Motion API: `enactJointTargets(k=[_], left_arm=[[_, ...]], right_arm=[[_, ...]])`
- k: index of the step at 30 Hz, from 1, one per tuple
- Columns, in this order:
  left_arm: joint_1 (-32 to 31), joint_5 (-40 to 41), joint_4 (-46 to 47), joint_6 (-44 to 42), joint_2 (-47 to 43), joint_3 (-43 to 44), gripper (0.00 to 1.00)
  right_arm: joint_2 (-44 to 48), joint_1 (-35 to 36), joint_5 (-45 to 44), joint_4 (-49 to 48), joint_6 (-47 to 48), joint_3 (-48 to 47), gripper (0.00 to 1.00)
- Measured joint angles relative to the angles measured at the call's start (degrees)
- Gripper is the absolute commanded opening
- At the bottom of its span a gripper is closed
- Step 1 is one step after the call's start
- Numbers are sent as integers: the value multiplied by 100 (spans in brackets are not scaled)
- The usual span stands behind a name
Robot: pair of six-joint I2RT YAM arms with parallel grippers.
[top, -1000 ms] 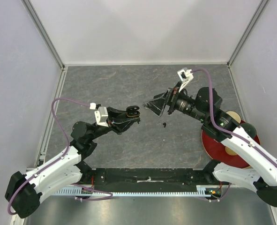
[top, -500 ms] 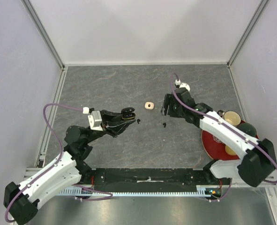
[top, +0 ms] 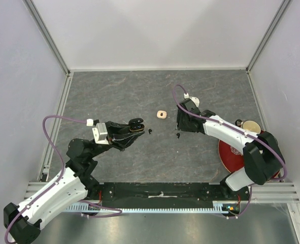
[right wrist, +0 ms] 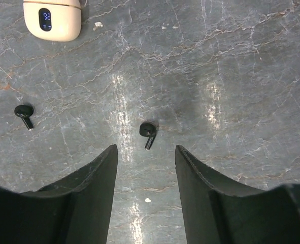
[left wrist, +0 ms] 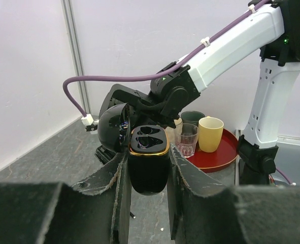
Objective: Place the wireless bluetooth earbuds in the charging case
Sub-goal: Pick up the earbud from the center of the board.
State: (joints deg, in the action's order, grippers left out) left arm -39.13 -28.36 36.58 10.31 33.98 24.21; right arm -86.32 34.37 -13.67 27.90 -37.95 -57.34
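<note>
Left pincer [left wrist: 147,155]: closed on the lower body of the black charging case [left wrist: 148,168], one finger on each side, holding it upright above the desk [top: 114,91].
Black charging case: the lid is swung open behind a gold rim and two dark wells face up. Nothing sits in them.
Right pincer [right wrist: 145,148]: about half open and closing, with nothing in it, fingers pointing down at the desk.
Nearer black earbud [right wrist: 147,133]: lies on the desk just ahead of the gap between the right pincer's fingertips, touching neither, stem toward the camera.
Second black earbud [right wrist: 24,115]: lies on the desk well off to the left in the right wrist view. In the top view it is between the held case and the right pincer.
Cream charging case [right wrist: 52,19]: rests on the desk beyond both earbuds, with a small lit display on its face.
Red tray [left wrist: 218,157]: sits at the right side of the desk and carries a yellow mug [left wrist: 210,133], a green mug [left wrist: 193,117] and a clear glass [left wrist: 186,140], close together.
</note>
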Motion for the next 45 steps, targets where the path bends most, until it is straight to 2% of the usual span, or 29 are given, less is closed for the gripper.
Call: enactJointTargets(k=[7,22,37,45], left_arm=[[-2,39,-90,-81,-111,-26,2],[-2,129,-160,-162,-116,-31,2],[-2,131,-251,-175,-114,-83,2],[-2,133,-262,-177,-109,-85,2]], right_arm=[[-240,48,-52,-164,-105,0,51],[-975,254,-160,-365,-186,0,48],[-1305,260,-295,-422,-129,-70,44],[-1309,260,-293,-433,-129,-70,39]])
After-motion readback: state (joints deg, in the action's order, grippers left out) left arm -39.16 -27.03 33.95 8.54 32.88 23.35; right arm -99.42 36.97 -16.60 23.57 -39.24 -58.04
